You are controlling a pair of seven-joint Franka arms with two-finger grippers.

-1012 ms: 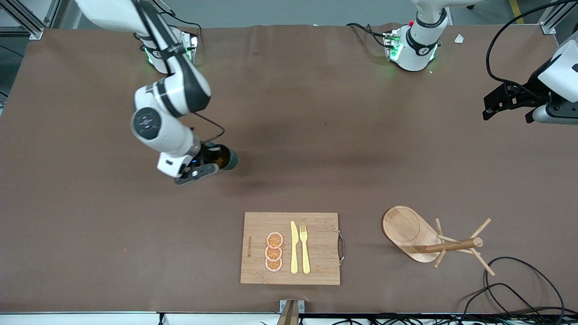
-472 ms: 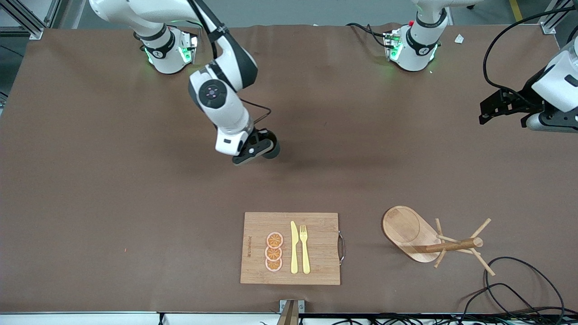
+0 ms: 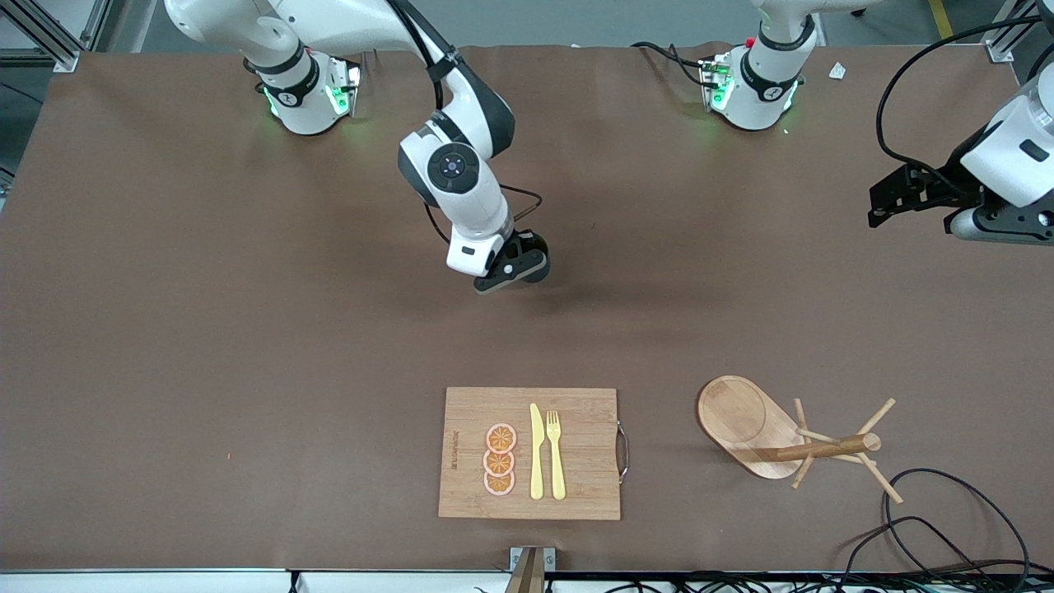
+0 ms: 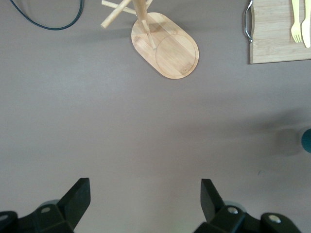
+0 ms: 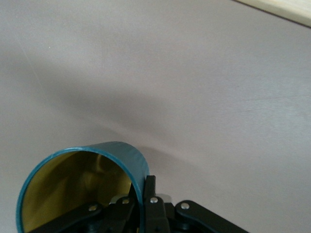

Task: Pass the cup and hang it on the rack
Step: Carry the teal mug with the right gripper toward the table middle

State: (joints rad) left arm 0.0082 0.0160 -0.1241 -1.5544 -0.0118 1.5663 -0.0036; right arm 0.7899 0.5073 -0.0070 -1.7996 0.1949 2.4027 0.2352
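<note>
The cup (image 5: 82,187), teal outside and mustard-yellow inside, is pinched by its rim in the right gripper (image 3: 517,265), which has carried it from the right arm's end to over mid-table. The handoff looks next, as the left gripper (image 3: 893,198) waits with its fingers spread wide, up over the left arm's end. The rack (image 3: 770,432) stands empty beside the cutting board (image 3: 461,453).

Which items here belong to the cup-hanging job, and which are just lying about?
Job:
- cup, clamped by its wall in the right tool
- rack
- left tool, open, waiting at its end of the table

Lying about:
- cutting board
- orange slices
- knife
- fork
- cable
</note>
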